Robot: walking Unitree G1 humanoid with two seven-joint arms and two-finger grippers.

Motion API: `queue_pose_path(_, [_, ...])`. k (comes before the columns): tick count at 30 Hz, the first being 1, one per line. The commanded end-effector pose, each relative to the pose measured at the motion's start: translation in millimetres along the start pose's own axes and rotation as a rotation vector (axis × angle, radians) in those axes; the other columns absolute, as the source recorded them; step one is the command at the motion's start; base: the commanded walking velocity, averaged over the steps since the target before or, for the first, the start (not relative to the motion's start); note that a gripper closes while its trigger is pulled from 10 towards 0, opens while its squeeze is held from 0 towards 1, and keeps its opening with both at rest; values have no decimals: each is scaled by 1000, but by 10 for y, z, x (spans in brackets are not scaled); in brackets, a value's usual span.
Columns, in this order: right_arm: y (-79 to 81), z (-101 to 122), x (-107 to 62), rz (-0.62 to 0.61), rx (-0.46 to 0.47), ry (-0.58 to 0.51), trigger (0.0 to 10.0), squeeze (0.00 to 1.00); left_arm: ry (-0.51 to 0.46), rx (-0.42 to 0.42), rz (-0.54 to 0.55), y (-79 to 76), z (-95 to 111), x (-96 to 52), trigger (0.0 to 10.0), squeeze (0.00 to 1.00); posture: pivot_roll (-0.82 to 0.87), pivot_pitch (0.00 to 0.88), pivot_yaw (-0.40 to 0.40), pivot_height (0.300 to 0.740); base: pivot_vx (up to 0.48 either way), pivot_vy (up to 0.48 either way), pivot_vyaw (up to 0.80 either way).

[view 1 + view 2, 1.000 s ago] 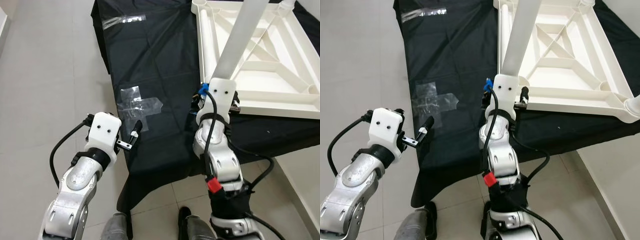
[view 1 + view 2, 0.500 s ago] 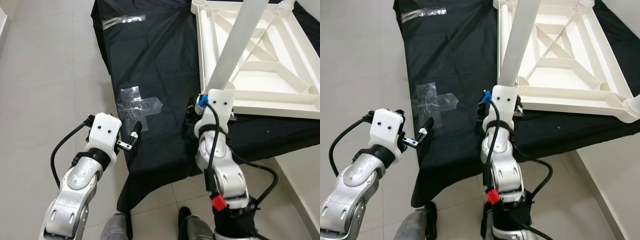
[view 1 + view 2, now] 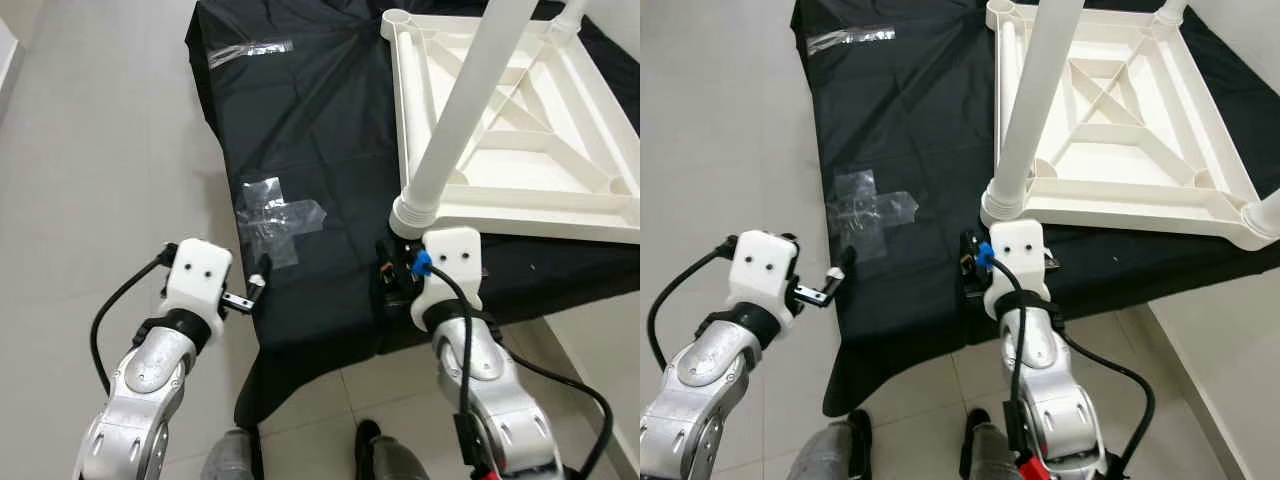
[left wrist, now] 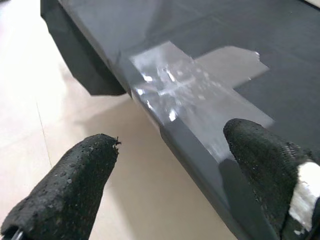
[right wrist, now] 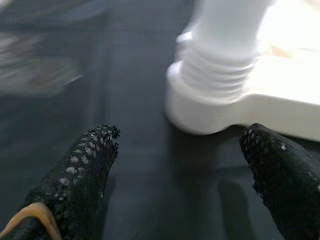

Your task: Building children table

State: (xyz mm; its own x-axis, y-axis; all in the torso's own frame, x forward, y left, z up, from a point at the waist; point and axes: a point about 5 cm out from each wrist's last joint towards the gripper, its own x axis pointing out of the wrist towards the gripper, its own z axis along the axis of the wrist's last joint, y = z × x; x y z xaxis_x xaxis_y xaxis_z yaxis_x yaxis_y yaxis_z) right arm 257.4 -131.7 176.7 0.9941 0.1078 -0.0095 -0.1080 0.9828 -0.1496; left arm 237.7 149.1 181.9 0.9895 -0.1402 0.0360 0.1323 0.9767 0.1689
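Nearest to the robot, the left gripper (image 4: 165,190) is hovering over the edge of the black cloth (image 3: 320,120), its jaws spread and holding nothing, with the clear tape patch (image 3: 276,210) just ahead of it. Beside it, the right gripper (image 5: 185,175) is also standing with jaws spread and empty, close in front of the corner socket (image 5: 210,107) of the upturned white table frame (image 3: 520,140). A white leg (image 3: 465,95) is sitting in that socket, standing upright. Farther away, 1 more corner socket (image 3: 398,18) is showing empty.

Probably the main risk is this leg: it looks seated and stands by itself, but with no gripper holding it, it may lean over if knocked. A push from the right gripper could also slide the frame on the smooth cloth.
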Motion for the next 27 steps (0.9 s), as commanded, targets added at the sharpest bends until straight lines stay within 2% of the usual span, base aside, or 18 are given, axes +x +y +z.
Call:
queue_pose_path(1, [8, -88, -9, 52, 5, -4, 10000, 0, 47, -16, 5, -99, -90, -129, 10000, 0, 145, 193, -35, 740, 0, 0, 0])
queue_pose_path(3, [8, -88, -9, 52, 5, -4, 10000, 0, 47, -16, 5, -99, -90, -129, 10000, 0, 145, 193, -35, 740, 0, 0, 0])
queue_pose_path(6, [16, -230, -7, 57, 6, 20, 10000, 0, 108, -53, -30, -294, -221, -315, 10000, 0, 150, 151, -41, 740, -101, 0, 0])
queue_pose_path(11, [11, -379, -4, 36, 27, 73, 10000, 0, 152, -67, -54, -415, -347, -406, 10000, 0, 146, 122, -39, 740, -445, 0, 0])
queue_pose_path(17, [25, -449, 35, 60, 19, 83, 10000, 0, 185, -94, -18, -416, -447, -393, 10000, 0, 139, 97, -40, 740, -480, 0, 0])
queue_pose_path(24, [50, -540, 89, 80, 19, 89, 10000, 0, 196, -59, -6, -437, -513, -326, 10000, 0, 133, 65, -33, 740, -451, 0, 0])
queue_pose_path(27, [48, -550, 98, 76, 18, 86, 10000, 0, 195, -52, -1, -443, -526, -307, 10000, 0, 133, 62, -33, 740, -109, 0, 0])
